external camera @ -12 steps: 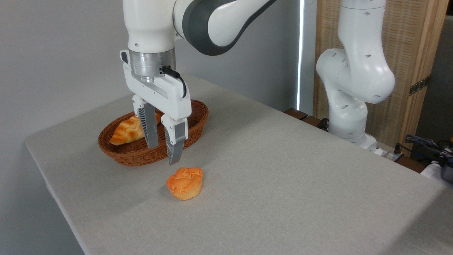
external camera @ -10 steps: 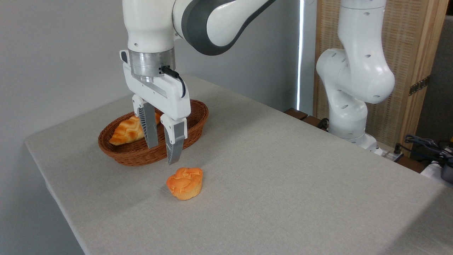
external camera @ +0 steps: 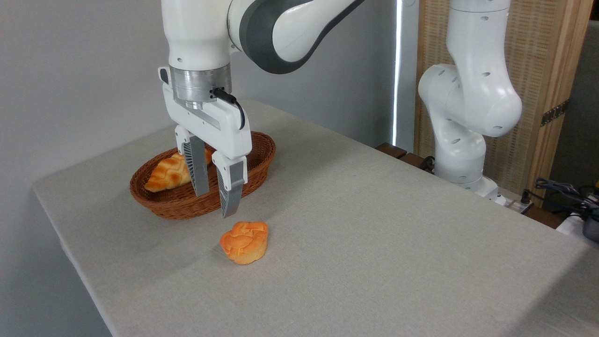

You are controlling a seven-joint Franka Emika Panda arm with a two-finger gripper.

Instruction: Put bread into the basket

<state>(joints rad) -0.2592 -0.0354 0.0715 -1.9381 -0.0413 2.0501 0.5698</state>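
Bread (external camera: 244, 242) sat alone on the cloth-covered table (external camera: 374, 243), just in front of the basket (external camera: 262, 154) already holding a braided loaf (external camera: 169, 171), while the gripper (external camera: 215, 204) hung above it, fingers parted and empty, seemingly poised for descent.

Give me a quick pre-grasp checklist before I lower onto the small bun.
1. Gripper open and empty: ok.
2. Bun lying free on the table, nothing touching it: ok.
3. Gripper centred over the bun: not ok; it appears to hang near the bun but off its centre.
4. Jaw gap wide enough for the bun: cannot tell.
5. Room in the basket beside the braided loaf: ok, though tight.
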